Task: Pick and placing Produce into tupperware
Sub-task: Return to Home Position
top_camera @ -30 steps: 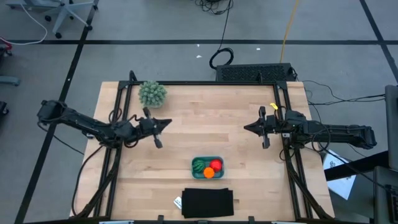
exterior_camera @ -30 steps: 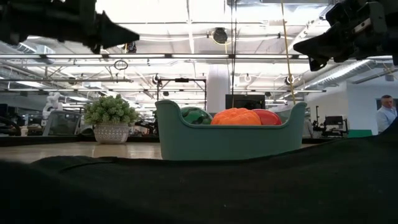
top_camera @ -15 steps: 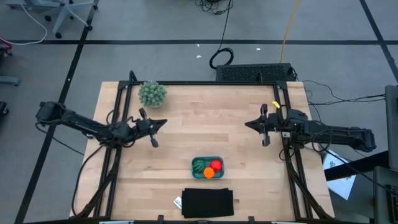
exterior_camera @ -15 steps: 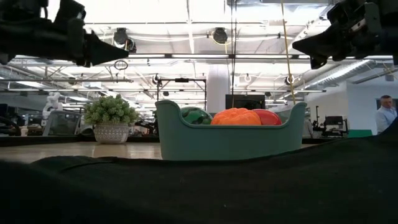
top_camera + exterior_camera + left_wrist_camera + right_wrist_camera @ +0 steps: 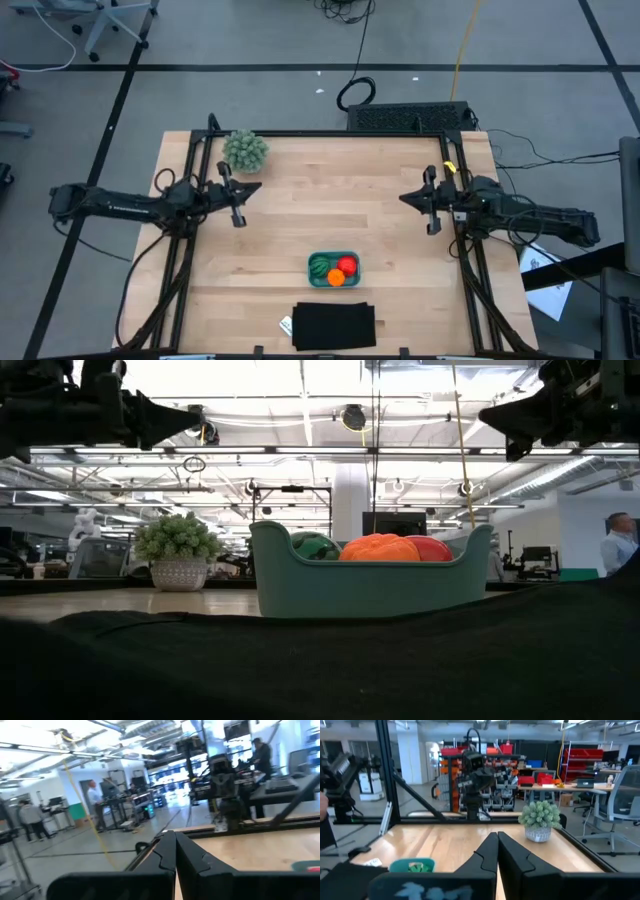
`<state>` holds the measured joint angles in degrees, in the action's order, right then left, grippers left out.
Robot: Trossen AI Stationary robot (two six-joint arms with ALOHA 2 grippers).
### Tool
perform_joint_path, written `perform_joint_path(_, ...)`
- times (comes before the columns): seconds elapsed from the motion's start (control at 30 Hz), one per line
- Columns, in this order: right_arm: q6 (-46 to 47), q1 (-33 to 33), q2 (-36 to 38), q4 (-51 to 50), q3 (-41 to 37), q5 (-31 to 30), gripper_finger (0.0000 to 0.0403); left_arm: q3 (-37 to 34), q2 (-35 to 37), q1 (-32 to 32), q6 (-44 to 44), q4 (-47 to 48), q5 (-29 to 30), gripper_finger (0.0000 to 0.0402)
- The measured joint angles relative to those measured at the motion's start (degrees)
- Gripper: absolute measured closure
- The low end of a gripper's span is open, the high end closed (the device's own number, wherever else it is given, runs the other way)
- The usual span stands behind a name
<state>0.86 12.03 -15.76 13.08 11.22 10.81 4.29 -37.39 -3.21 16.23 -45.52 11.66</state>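
**Even light from above, hard backlight at table level**

In the high view the table (image 5: 400, 170) is brightly and evenly lit from overhead, with only faint, soft shadows beside the tupperware (image 5: 334, 268). In the low view the ceiling lights (image 5: 300, 380) burn out to white across the top. Against them the left arm (image 5: 60, 410) and right arm (image 5: 585, 405) read as black silhouettes, and the black mat (image 5: 320, 670) darkens the bottom. Glare whitens the left wrist view's upper left, while the right wrist view is evenly lit.

Grey floor (image 5: 250, 40), ceiling strip lights (image 5: 255, 378), perhaps red shelving (image 5: 585, 757) behind.
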Motion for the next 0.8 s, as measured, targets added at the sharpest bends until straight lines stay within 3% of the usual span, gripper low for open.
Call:
perform_joint_path(0.13, 1.00, 0.00, 3.59, -2.63, 0.00, 0.20, 0.0403, 0.03, 4.19, -1.42, -0.65, 5.11, -4.38, 0.0401)
perform_joint_path(0.47, 1.61, 0.00, 9.42, -9.19, 0.00, 0.22, 0.0403, 0.03, 13.12, 1.65, -3.51, 22.08, -4.35, 0.0401)
perform_joint_path(0.8, 1.63, -0.02, 10.70, -10.98, -0.30, 0.22, 0.0403, 0.03, 20.02, 3.99, -3.94, 31.91, -4.13, 0.0401)
